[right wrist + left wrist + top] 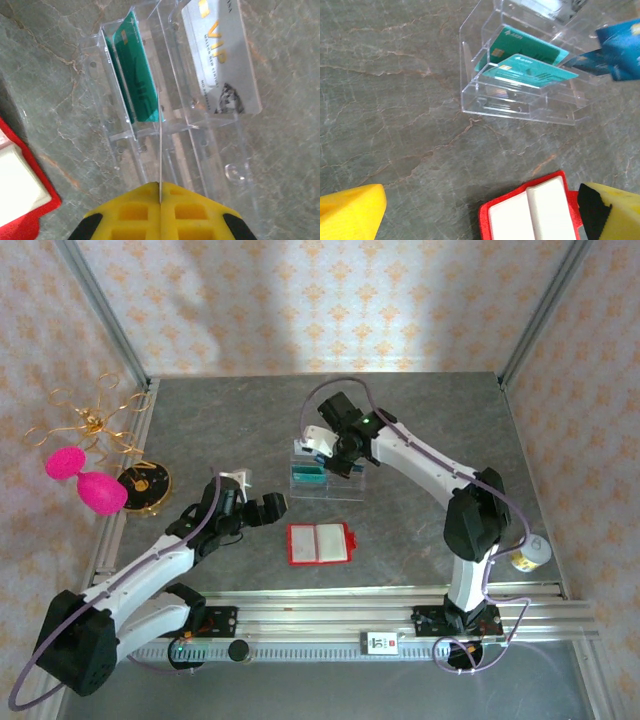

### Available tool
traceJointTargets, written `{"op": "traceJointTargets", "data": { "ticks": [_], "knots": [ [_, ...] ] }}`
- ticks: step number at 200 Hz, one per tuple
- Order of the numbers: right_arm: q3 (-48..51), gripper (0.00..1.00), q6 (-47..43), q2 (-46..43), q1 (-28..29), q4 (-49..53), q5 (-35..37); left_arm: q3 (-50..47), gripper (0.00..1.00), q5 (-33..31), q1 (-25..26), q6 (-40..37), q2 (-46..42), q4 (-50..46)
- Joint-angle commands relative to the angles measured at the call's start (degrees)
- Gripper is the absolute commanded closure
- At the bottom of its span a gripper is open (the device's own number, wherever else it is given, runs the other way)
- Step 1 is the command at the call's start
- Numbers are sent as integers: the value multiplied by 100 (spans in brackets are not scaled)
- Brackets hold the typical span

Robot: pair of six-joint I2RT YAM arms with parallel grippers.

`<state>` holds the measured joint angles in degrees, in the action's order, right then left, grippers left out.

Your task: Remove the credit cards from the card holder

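Top external view: at the left, the left hand (265,507) hovers over the tabletop (420,410) with its jaws spread wide, holding nothing. Just right of it, at lower centre, the wallet (320,543) lies open and flat, pale inner panels up. Above the wallet and apart from it stands the clear tray (345,490), with teal cards (307,477) upright in its left part. The right hand (338,448) is over the back of the tray.

Left wrist view: yellow fingers (350,212) sit in the lower left and lower right corners, well apart. The wallet (530,210) lies between them at the bottom edge, nearer the right one. At upper centre two teal cards (525,60) lean in the tray (470,95). A blue card (620,45) shows at the upper right edge.

Right wrist view: a wallet corner (20,200) fills the lower left. A teal card (135,80) stands in a left slot of the tray (95,75). At bottom centre the right hand (160,195) is pinched tight on a thin card (160,150) seen edge-on, which runs up among the tray's slots. A grey card (220,55) stands in a slot at the upper right.
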<state>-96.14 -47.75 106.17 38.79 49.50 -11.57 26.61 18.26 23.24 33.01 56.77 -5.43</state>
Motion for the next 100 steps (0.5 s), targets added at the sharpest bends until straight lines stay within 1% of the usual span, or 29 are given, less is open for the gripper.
{"op": "traceJointTargets", "data": {
  "ticks": [1,20,43,69,100],
  "knots": [
    [-326,99,-580,-17,-54,266,-61,237,1,207,-102,-99,92,-109],
    [-313,99,-928,-196,-73,210,-389,274,1,257,-135,-129,119,-49],
    [97,98,-1322,-525,-88,67,-646,307,1,198,-193,-182,164,-30],
    [405,98,-1617,-726,-108,19,-691,386,1,200,-289,-309,339,-92],
    [473,98,-1868,-636,-182,115,-603,522,1,165,-415,-460,569,-184]
  ]
}}
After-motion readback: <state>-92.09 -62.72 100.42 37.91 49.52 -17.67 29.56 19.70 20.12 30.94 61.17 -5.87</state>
